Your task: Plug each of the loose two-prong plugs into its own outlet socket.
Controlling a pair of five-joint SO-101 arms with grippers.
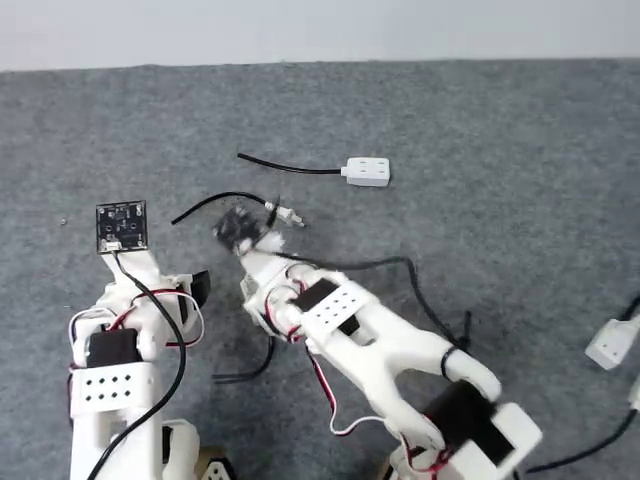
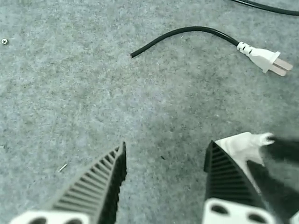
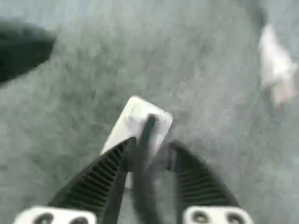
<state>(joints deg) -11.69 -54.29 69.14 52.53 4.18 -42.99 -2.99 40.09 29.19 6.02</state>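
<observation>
In the right pincer [image 3: 150, 143] sits a clamped white outlet socket [image 3: 138, 116].

The left pincer [image 2: 167, 156] hangs over the grey felt surface [image 2: 70, 93], jaws spread wide. Beyond it lies a white two-prong plug [image 2: 264, 58] on a black cord [image 2: 187, 31] with a cut end. A small screw [image 2: 4, 41] lies well apart.

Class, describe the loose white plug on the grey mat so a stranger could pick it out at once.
On the grey mat, find the white socket block near the far middle. Nearer the arms and left of it in the high view lies the plug, just beyond the right hand. Unlike the socket blocks, it ends in two bare prongs.
</observation>
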